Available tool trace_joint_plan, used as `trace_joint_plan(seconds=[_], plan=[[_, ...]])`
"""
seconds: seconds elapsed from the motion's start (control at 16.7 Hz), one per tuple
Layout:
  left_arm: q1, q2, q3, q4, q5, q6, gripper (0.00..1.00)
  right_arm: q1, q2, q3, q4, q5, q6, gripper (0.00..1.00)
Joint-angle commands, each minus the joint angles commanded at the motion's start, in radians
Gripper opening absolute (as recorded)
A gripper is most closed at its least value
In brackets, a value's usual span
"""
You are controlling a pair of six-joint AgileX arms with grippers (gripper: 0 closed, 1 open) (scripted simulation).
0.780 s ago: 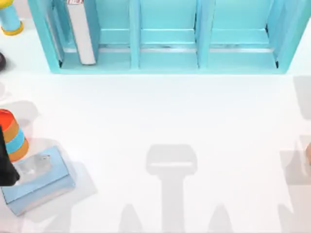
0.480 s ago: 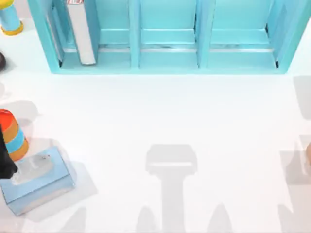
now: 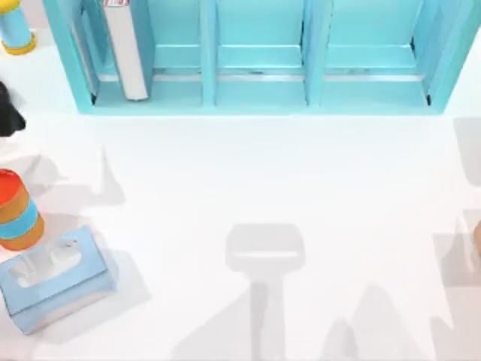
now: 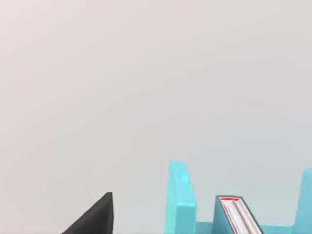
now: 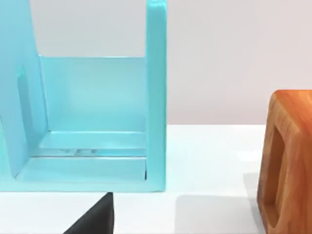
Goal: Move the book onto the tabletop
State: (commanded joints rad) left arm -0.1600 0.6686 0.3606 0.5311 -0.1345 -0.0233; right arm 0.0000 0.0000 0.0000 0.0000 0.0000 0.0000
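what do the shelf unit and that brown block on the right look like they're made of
The shelf unit looks like smooth painted or moulded plastic: uniform turquoise with soft glossy highlights along its edges, though painted wood can't be ruled out. The brown block looks like varnished wood: orange-brown with streaky grain lines and a slight sheen, with a rounded opening in its side.

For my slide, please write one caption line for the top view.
Thick white-edged book upright in turquoise shelf's leftmost compartment; white tabletop clear in front.

Rendered sim bench, not a real room: plain white tabletop (image 3: 301, 173), flat grey backdrop, turquoise shelf unit (image 3: 255, 90) w/ compartments, tissue box (image 3: 56, 274).
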Motion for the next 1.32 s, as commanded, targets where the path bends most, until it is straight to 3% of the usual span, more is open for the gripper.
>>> trace_joint_plan(seconds=[0.42,0.66,0.96,1.32], plan=[[-0.115,0.877,0.250,0.491,-0.081,0.001,1.00,0.000,0.000,0.000,0.000,0.000,0.000,1.00],[-0.158,1.234,0.343,0.673,-0.097,0.007,1.00,0.000,0.000,0.000,0.000,0.000,0.000,1.00],[-0.164,1.439,0.383,0.744,-0.116,0.016,1.00,0.000,0.000,0.000,0.000,0.000,0.000,1.00],[-0.161,1.446,0.381,0.742,-0.117,0.016,1.00,0.000,0.000,0.000,0.000,0.000,0.000,1.00]])
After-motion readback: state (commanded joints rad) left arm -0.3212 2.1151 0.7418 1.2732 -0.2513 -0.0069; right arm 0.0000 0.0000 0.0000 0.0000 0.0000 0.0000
